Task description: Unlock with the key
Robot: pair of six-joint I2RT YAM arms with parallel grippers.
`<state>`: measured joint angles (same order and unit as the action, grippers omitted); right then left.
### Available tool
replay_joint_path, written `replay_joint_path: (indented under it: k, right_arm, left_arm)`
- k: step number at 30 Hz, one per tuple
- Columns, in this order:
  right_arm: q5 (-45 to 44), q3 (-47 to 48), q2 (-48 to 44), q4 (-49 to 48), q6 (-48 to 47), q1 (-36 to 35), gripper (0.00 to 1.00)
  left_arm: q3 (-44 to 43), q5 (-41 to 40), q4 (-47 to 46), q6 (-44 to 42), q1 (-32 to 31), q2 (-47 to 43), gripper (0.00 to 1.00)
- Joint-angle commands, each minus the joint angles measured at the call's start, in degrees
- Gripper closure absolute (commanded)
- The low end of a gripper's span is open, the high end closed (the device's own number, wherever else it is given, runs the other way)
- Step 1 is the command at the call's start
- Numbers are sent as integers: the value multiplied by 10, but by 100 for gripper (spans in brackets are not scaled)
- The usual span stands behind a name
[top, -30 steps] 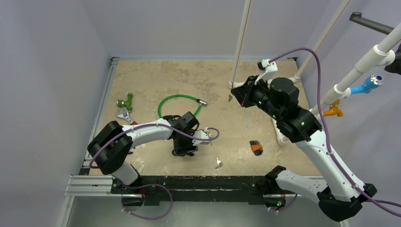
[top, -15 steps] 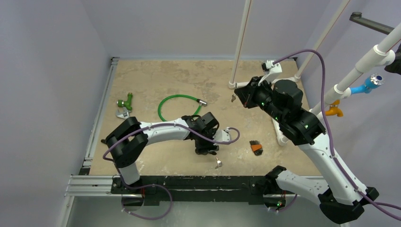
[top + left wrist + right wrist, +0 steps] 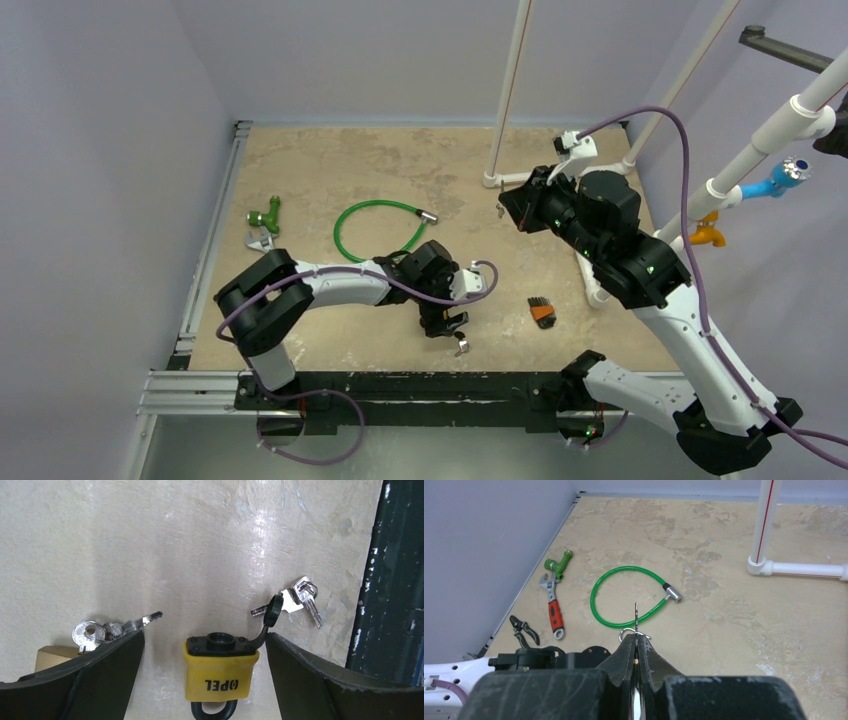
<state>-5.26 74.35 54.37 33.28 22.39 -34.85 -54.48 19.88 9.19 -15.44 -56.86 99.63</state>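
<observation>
Padlock (image 3: 218,672) lettered OPEL between spread left jaws, right jaws pinching key (image 3: 636,617)

Even, diffuse overhead light; soft shadows throughout.
You get a pale glare patch on the table (image 3: 260,520) in the left wrist view; in the right wrist view the key (image 3: 636,614) reads sharp, while the right gripper (image 3: 636,641) near the lens blurs.

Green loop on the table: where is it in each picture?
Top external: the green loop lies left of centre, beyond the left arm.
Left wrist: not in it; this view shows a yellow padlock instead.
Right wrist: the loop is mid-picture, behind the upright key.
Shared landmark: the white upright pipe, right of the loop in the top and right wrist views.
</observation>
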Motion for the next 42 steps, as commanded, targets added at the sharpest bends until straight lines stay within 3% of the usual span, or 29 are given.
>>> replay_joint_path:
  k: [1, 5, 9, 15, 20, 23, 27, 29, 31, 33, 34, 39, 42]
  right_arm:
    - [-12, 24, -1, -1, -9, 1, 100]
    - [-12, 29, 7, 3, -7, 2, 100]
    - [-11, 40, 12, 5, -4, 1, 100]
    - [-10, 51, 20, 9, 2, 1, 100]
    - [-7, 57, 25, 12, 4, 1, 100]
    - [-6, 56, 25, 13, 4, 1, 100]
    - [-9, 52, 24, 14, 2, 2, 100]
    - [-8, 52, 25, 15, -1, 2, 100]
    - [-9, 55, 27, 16, -4, 2, 100]
    - [-9, 57, 27, 19, -7, 1, 100]
    - [-8, 57, 26, 20, -7, 2, 100]
    - [-9, 55, 23, 20, -9, 1, 100]
    - [-9, 55, 24, 20, -9, 1, 100]
  left_arm:
    - [45, 56, -25, 40, 46, -37, 7]
    - [80, 90, -31, 42, 81, -64, 7]
    - [128, 98, -78, 40, 77, -74, 8]
    - [194, 26, -172, -17, 12, -73, 10]
    - [195, -2, -206, -37, -1, -48, 14]
    - [194, -8, -200, -50, -2, -29, 22]
    - [193, -22, -183, -61, -10, -32, 43]
    - [188, -27, -163, -65, -17, -37, 48]
    - [179, -19, -134, -63, -19, -44, 44]
    - [179, -14, -117, -63, -20, -63, 27]
    - [181, -15, -116, -60, -20, -71, 24]
    - [161, -36, -93, -57, -18, -89, 19]
    - [176, -24, -104, -61, -15, -97, 26]
